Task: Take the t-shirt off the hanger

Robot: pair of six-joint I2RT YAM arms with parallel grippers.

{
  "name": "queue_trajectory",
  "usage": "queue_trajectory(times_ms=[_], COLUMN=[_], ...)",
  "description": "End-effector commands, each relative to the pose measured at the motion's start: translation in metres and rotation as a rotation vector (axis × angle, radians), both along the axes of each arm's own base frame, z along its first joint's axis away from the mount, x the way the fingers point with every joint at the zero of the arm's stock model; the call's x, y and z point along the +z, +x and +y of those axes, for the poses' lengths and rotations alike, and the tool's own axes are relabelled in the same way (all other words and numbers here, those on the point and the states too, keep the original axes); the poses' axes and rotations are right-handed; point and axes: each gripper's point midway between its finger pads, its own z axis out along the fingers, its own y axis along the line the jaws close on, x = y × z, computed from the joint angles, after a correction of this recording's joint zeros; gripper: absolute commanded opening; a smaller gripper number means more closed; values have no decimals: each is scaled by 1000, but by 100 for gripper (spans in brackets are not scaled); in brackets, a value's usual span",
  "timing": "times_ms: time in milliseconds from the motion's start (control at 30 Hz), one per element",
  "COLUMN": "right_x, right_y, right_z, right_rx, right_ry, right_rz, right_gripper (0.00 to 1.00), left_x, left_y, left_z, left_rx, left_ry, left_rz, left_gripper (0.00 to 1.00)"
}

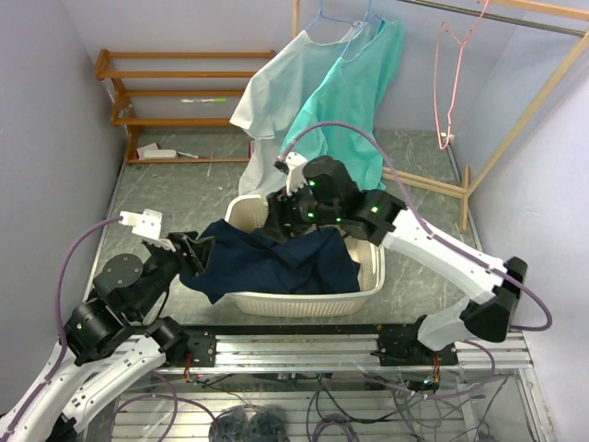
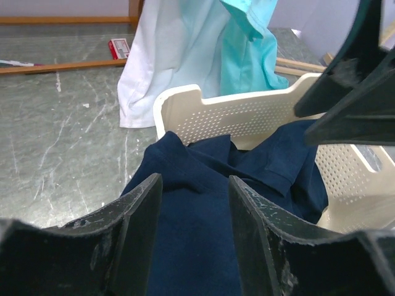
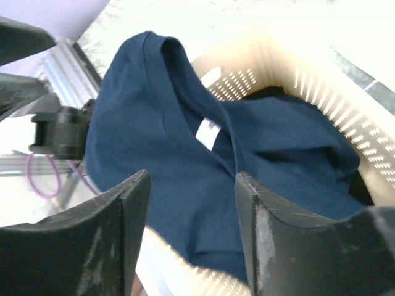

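The navy t-shirt (image 1: 276,262) is heaped in the basket (image 1: 304,302) at the table's near edge, spilling over its left rim. The left gripper (image 2: 194,182) is held partly open at that overhang, and the right gripper (image 3: 192,179) is equally open above the collar. Nothing is gripped; both are probably lined up for a grasp.

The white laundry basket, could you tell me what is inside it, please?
A navy t-shirt lies in the basket, draping over its left rim. It covers the basket's bottom, so anything beneath cannot be seen.
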Motion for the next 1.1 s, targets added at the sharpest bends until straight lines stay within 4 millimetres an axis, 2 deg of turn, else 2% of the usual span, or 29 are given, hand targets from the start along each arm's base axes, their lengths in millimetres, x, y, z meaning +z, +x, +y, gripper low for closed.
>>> queue_trajectory(times_ms=[0,33,67,100,133,367,633,733,833,967,1033,1067], right_x=[1,-2,-5,-6,-8,-19,-36,-42,-44,-41,-35,-24], right_y=[13,8,6,4,3,-7,1,1,-5,-3,3,7], right_z=[24,34,41,48,53,94,121,128,131,122,111,103], right_rx=[-11,23,48,68,80,236,275,294,328,298,254,219], right_ry=[-31,-24,-19,-13,-10,46,40,38,49,33,7,3], right_rz=[-93,-90,-85,-85,-87,-87,-91,-77,-61,-73,-102,-133], right_gripper=[74,79,80,88,92,92,90,80,46,0,0,0], left_x=[8,8,9,10,11,13,11,11,10,10,10,10], left_y=[-2,-2,-2,-3,-3,-5,-4,-3,-3,-3,-2,-2], left_z=[17,20,23,25,28,43,42,41,41,41,41,40], left_rx=[77,88,101,113,126,186,192,190,192,191,190,190], left_ry=[-44,-51,-58,-63,-69,-96,-90,-86,-84,-83,-83,-81], left_rz=[-22,-24,-27,-28,-31,-42,-33,-30,-28,-29,-28,-26], left_gripper=[58,58,58,58,59,58,58,58,57,57,57,57])
